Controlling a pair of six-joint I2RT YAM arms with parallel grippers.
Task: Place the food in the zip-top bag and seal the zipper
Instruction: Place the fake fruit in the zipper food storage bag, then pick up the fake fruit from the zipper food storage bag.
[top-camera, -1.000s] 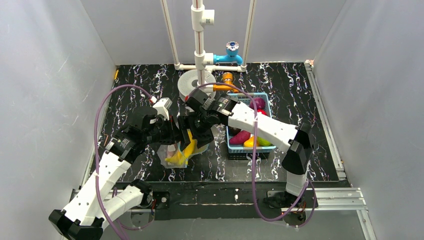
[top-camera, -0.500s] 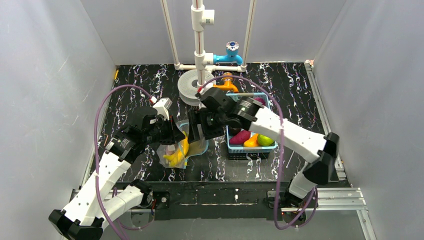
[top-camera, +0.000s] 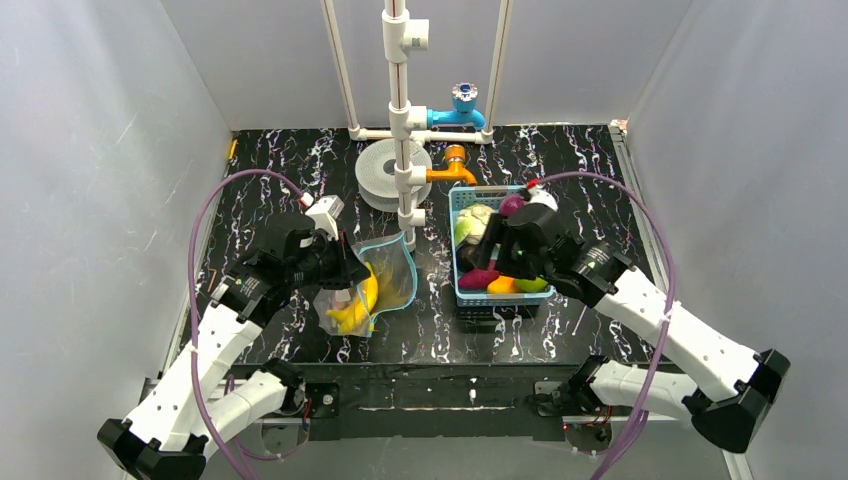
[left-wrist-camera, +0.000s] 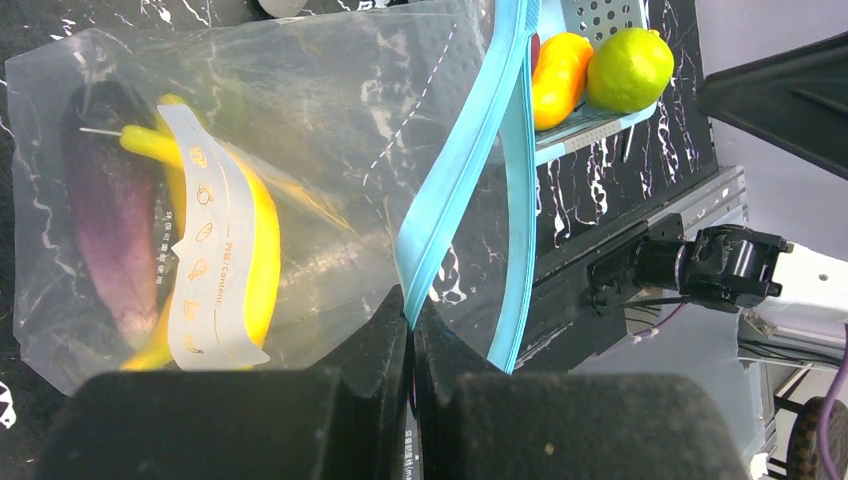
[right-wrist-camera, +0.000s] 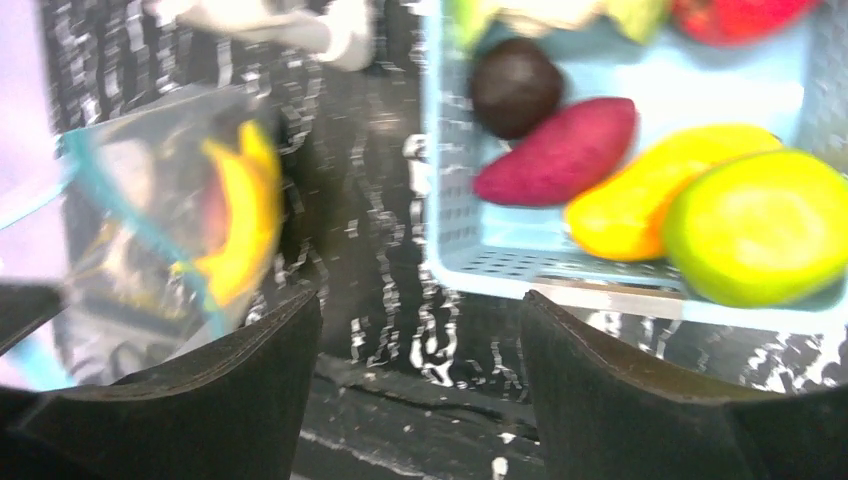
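Records right gripper (right-wrist-camera: 418, 305) withdrawn from bag (left-wrist-camera: 330, 110) mouth, now over basket (top-camera: 470, 296), wide open, empty. Finds left gripper (left-wrist-camera: 410, 335) unchanged, clamped on bag rim.

**Surface** (top-camera: 580, 160): black, marbled with white veins. A metal rail (top-camera: 660, 385) runs along its near edge.

**Items lying directly on it:**
1. zip-top bag (top-camera: 396, 272): clear and crinkled, left of centre. Its near end rests on the surface and its mouth gapes toward the far right, with the blue zipper (left-wrist-camera: 450, 180) unsealed.
2. light-blue basket (top-camera: 497, 300): perforated walls, just right of centre, beside the bag but apart from it.
3. white round roll (top-camera: 378, 172): lies flat at far centre, beyond the bag.
4. white pipe frame (top-camera: 420, 133): runs along the far edge, with an upright post at centre.
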